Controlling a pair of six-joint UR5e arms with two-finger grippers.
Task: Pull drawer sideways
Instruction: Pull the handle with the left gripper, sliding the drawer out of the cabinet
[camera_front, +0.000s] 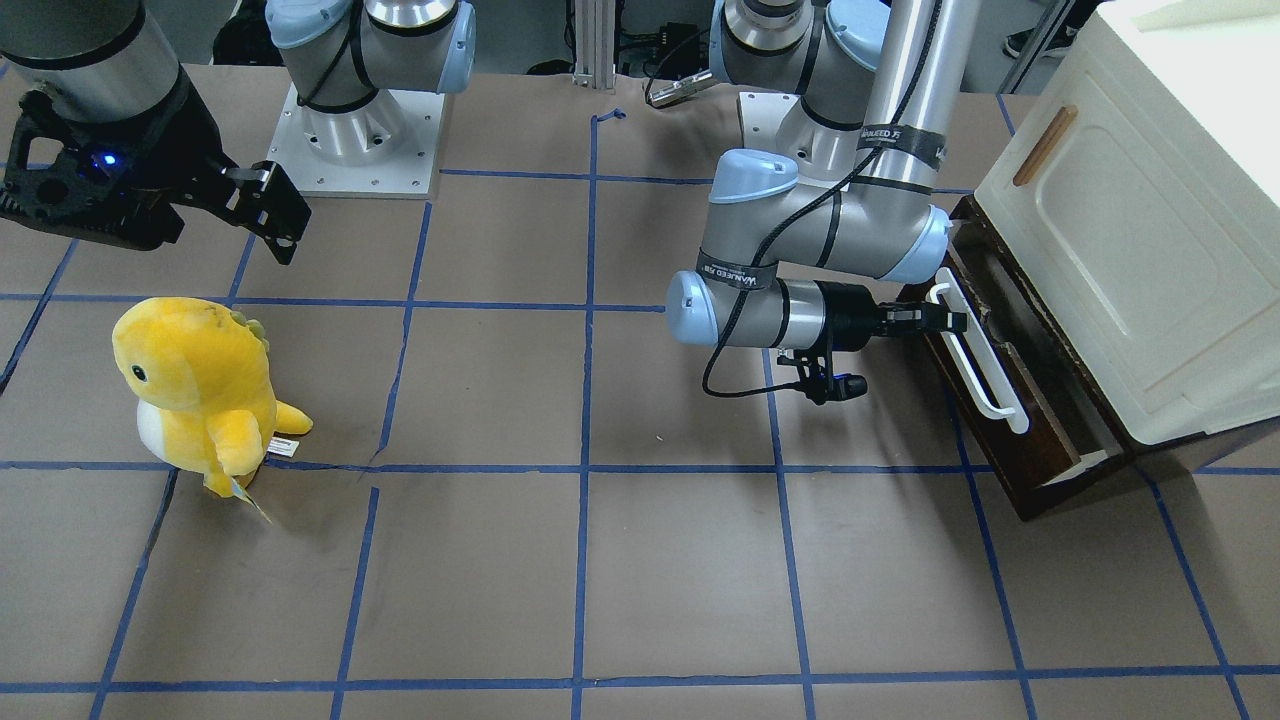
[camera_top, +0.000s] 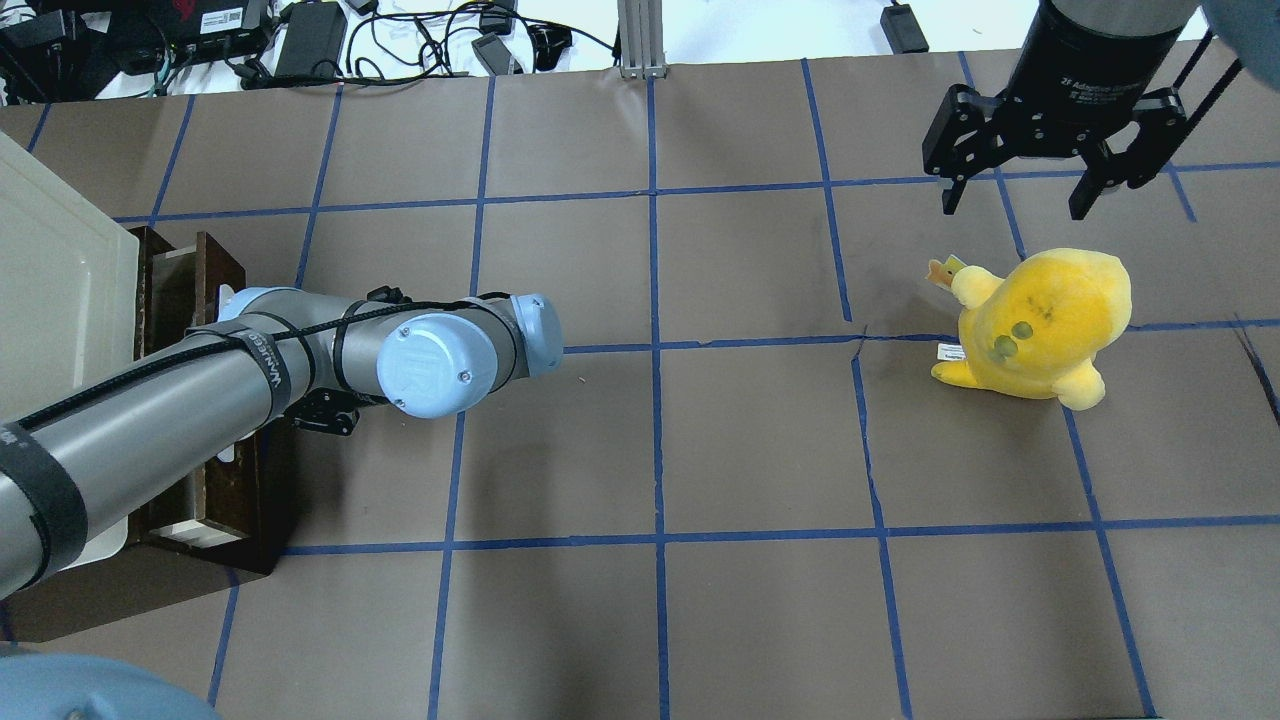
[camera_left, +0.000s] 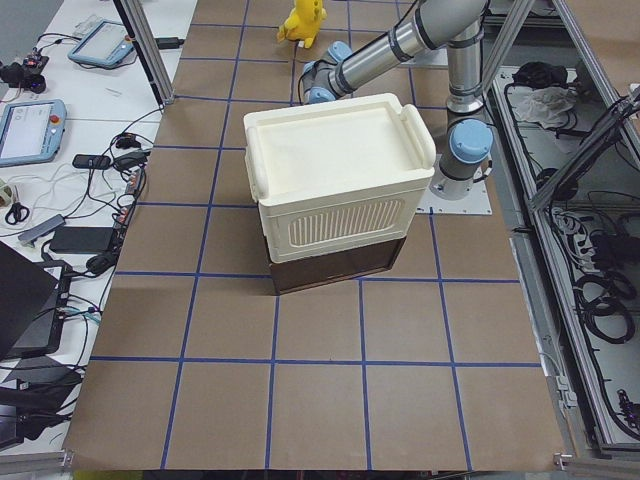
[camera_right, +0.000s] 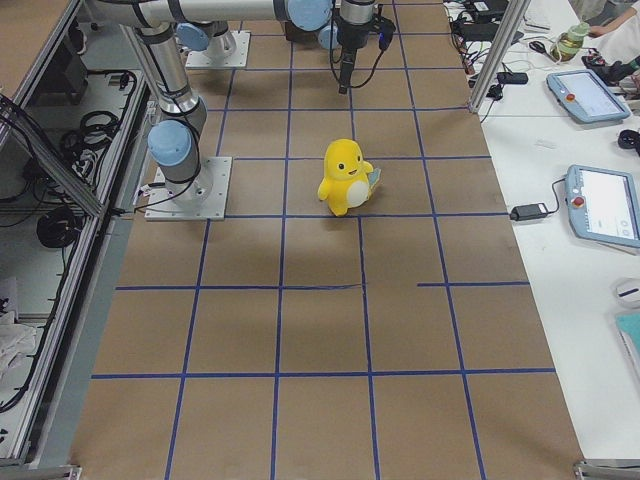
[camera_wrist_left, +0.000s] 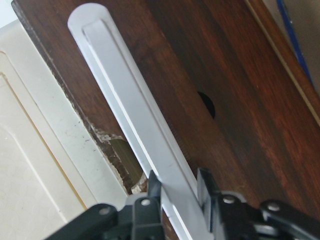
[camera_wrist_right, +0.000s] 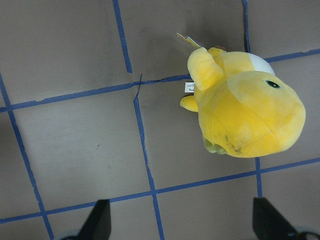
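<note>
The cream-white cabinet (camera_front: 1130, 230) stands at one end of the worktop (camera_top: 700, 450). Directly beneath the cabinet, the drawer (camera_wrist_left: 240, 100) sits partly drawn out, its dark brown front clear of the cabinet face and a pale cream side exposed. A long white bar handle (camera_wrist_left: 130, 125) runs along the drawer front. The left pincer (camera_wrist_left: 177, 180) is clenched on this bar handle near one end, one finger on each side of the bar, with the arm reaching in level from the open worktop. Well apart from the cabinet, a yellow plush toy (camera_top: 1040, 320) stands on the worktop. Farthest from the cabinet, the right pincer (camera_top: 1012, 207) hangs above the worktop near the toy, released, fingers spread, holding nothing.
</note>
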